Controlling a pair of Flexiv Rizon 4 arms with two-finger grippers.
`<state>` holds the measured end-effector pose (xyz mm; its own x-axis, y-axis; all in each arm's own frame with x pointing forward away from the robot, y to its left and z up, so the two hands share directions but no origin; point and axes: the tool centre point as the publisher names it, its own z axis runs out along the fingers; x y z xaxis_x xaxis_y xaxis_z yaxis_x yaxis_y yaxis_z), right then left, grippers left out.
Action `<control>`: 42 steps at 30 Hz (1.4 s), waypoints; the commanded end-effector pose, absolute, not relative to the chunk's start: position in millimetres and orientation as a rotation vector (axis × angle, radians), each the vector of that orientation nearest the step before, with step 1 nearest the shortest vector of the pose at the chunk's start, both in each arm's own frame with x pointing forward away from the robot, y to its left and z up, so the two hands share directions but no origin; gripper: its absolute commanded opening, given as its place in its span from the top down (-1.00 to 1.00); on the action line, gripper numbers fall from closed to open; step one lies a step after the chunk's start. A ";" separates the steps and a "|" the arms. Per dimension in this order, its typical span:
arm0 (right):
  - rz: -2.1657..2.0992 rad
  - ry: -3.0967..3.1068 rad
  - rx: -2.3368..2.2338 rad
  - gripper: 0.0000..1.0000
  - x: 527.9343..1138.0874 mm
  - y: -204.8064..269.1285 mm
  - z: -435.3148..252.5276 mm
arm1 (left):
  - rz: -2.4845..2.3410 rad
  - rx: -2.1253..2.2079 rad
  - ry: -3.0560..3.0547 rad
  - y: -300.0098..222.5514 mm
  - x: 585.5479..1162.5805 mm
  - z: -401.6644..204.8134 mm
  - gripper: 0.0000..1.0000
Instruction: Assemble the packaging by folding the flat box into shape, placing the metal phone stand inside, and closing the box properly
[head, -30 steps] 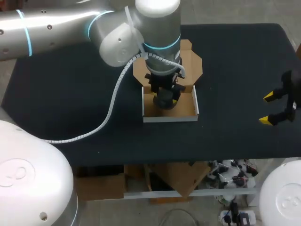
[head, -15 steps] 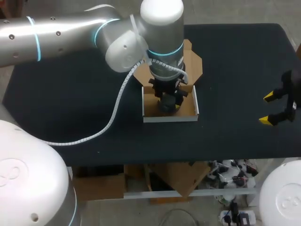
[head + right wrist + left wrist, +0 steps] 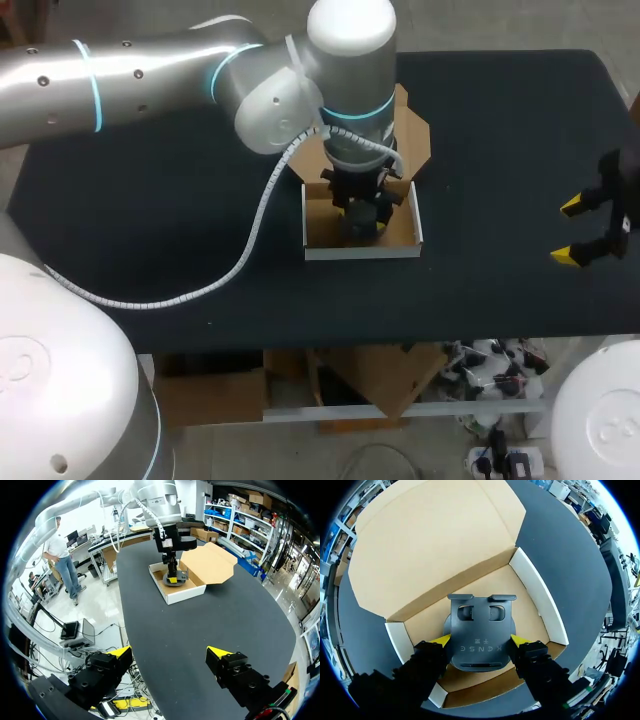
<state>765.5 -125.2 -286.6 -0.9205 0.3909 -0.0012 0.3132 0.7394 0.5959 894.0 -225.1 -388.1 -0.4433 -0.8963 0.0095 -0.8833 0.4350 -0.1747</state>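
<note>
Two yellow-tipped fingers of the left gripper [image 3: 481,641] clamp the dark metal phone stand [image 3: 480,622] from both sides, holding it inside the open cardboard box [image 3: 363,249], as the left wrist view shows. The stand sits low in the tray, its two hooked lips pointing toward the hinged lid [image 3: 415,140]; whether its base touches the box floor cannot be told. In the head view the box lies at upper centre of the black table [image 3: 150,200], the brown lid laid flat open toward the far edge, with the left arm [image 3: 150,75] reaching in from the upper left and standing straight over the tray. The right gripper [image 3: 568,231] hovers at the frame's right edge, well apart from the box, its fingers spread wide.
</note>
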 end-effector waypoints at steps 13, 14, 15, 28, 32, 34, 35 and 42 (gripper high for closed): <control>0.932 2.808 0.570 -1.00 764.6 -125.9 -286.9 | -0.198 -1.656 2.562 -227.2 900.0 -389.7 -1.00; 0.932 2.808 0.570 -1.00 764.6 -125.9 -286.9 | -0.199 -1.665 2.557 -227.5 899.7 -388.9 -1.00; 0.932 2.808 0.570 -1.00 764.6 -125.9 -286.9 | -0.199 -1.673 2.553 -227.9 899.3 -388.2 -1.00; 0.932 2.808 0.570 -1.00 764.6 -125.9 -286.9 | -0.183 -1.933 2.376 -233.4 890.5 -382.3 -1.00; 0.932 2.808 0.570 -1.00 764.6 -125.9 -286.9 | -0.174 -1.981 2.327 -235.8 886.0 -381.0 -1.00; 0.932 2.808 0.570 -1.00 764.6 -125.9 -286.9 | -0.167 -2.001 2.316 -236.6 883.8 -381.1 -1.00; 0.932 2.808 0.570 -1.00 764.6 -125.9 -286.9 | -0.163 -2.011 2.300 -236.7 882.7 -381.1 -1.00; 0.932 2.808 0.570 -1.00 764.6 -125.9 -286.9 | -0.132 -2.066 2.235 -235.3 874.0 -376.6 -1.00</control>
